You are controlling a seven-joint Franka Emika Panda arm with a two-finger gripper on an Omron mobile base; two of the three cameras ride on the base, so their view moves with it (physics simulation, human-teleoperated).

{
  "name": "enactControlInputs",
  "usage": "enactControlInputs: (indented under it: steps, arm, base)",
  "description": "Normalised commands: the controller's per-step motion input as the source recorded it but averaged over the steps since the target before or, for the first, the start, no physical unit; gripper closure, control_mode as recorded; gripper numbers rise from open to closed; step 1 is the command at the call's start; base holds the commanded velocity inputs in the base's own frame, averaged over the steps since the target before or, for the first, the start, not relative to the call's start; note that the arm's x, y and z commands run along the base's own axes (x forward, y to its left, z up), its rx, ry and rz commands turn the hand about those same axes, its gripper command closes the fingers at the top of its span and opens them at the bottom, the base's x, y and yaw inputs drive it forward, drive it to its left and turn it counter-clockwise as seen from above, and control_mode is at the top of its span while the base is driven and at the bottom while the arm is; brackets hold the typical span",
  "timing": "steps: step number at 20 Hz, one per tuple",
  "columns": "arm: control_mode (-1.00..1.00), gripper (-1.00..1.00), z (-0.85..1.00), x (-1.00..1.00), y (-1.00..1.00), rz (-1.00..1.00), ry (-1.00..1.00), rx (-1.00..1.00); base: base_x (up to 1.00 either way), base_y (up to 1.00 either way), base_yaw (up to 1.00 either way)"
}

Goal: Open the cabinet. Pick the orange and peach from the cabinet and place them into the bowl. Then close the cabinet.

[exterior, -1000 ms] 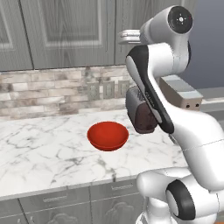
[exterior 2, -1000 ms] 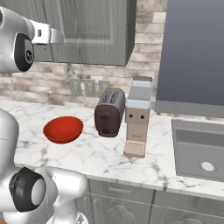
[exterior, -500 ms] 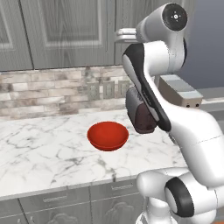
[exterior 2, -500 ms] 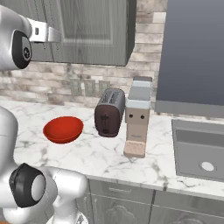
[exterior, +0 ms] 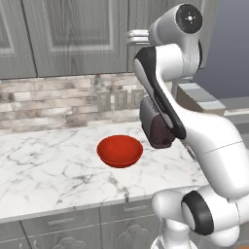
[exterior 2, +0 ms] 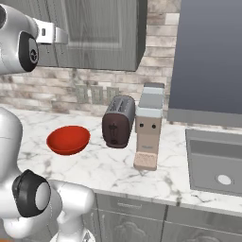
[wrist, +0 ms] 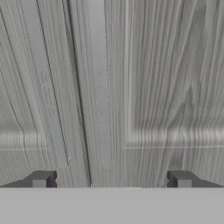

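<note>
Two grey wood-grain panelled cabinet (wrist: pixel 131 87) doors, shut.

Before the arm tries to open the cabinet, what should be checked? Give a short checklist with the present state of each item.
1. Cabinet doors closed, not yet opened: ok.
2. Gripper open, nothing between the fingertips: ok.
3. Gripper facing the door seam and handle: ok.
4. Fingers already around the handle: cannot tell.
5. Bowl empty and free on the counter: ok.
6. Orange and peach inside: cannot tell, the doors hide them.
</note>
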Motion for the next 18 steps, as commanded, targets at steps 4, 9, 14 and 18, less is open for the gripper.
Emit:
enactControlInputs:
  steps: [4, 9, 14, 18]
  arm:
    - [-1.00, -1.00, 0.00, 0.24, 0.00, 0.00, -0.05, 0.00]
    - [-1.00, -1.00, 0.00, 0.24, 0.00, 0.00, -0.01, 0.00]
    - [-1.00, -1.00, 0.00, 0.24, 0.04, 0.00, 0.00, 0.00]
    - [-1.00, -1.00, 0.00, 0.23, 0.10, 0.00, 0.00, 0.00]
  base:
    - [0.00, 0.00, 0.00]
    - [0.00, 0.00, 0.00]
    - [0.00, 0.00, 0.00]
    - [0.00, 0.00, 0.00]
